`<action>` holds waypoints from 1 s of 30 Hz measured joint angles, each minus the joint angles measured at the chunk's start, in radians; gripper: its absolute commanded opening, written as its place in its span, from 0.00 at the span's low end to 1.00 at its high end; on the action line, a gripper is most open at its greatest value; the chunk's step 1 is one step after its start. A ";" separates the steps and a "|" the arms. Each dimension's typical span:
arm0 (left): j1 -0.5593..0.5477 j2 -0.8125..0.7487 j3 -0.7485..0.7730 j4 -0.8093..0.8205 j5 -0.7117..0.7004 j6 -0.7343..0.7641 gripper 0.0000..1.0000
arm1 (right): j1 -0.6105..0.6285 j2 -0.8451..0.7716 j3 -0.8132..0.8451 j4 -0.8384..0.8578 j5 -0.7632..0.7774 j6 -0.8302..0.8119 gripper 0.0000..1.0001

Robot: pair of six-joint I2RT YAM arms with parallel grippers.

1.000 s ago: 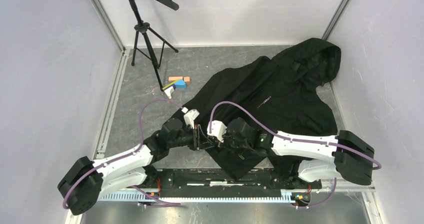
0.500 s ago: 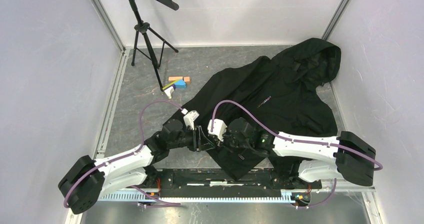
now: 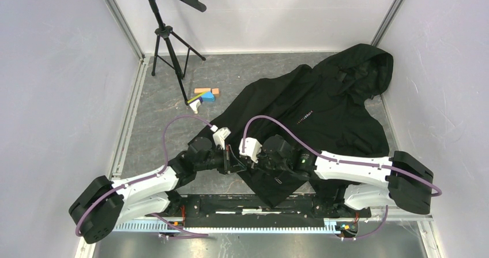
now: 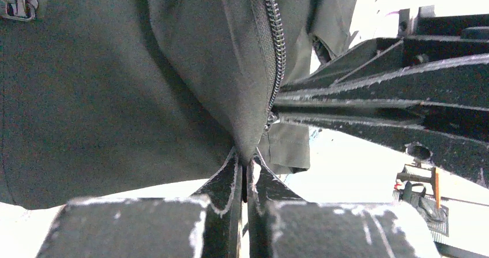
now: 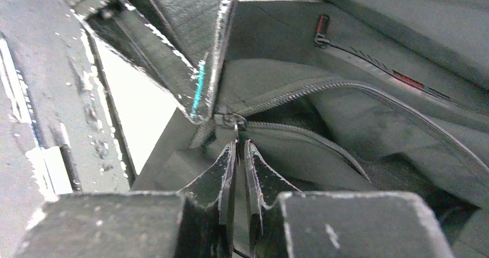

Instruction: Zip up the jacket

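The jacket [image 3: 323,108] is spread on the desk [image 3: 167,113] to the right of the tripod [image 3: 167,44], with its hood about level with the tripod's feet and its hem drawn down much nearer the arm bases than the tripod stands. At that hem corner, right of and nearer than the tripod, the two hands are brought close together. The left hand [image 4: 245,161] is seen closed, with the bottom edge of the fabric pinched just under the zip teeth [image 4: 275,50], so that the front is held taut. The right hand [image 5: 239,149] is set at the slider [image 5: 229,119], its fingers nearly together with the zip pull [image 5: 235,135] hanging between them. A thin gap is seen there, so whether the pull is actually clamped cannot be told. Beyond the slider the two rows of teeth are seen parted, so the zip is judged barely started. The step in hand is judged to be the securing of the pull at the bottom of the zip. A firm pinch on the pull is called for next, then a steady draw along the teeth toward the hood while the hem is anchored by the left hand.
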 measured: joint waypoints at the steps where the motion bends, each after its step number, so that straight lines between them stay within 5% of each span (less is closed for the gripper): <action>1: 0.000 0.003 0.000 0.000 0.000 0.000 0.02 | 0.000 0.000 0.007 -0.017 0.007 -0.007 0.18; 18: 0.000 0.008 0.000 0.003 0.006 0.000 0.02 | 0.051 -0.001 0.034 -0.072 0.067 -0.097 0.42; 30: 0.000 0.007 -0.001 0.019 0.023 0.000 0.02 | 0.053 -0.004 0.019 -0.022 0.108 -0.137 0.43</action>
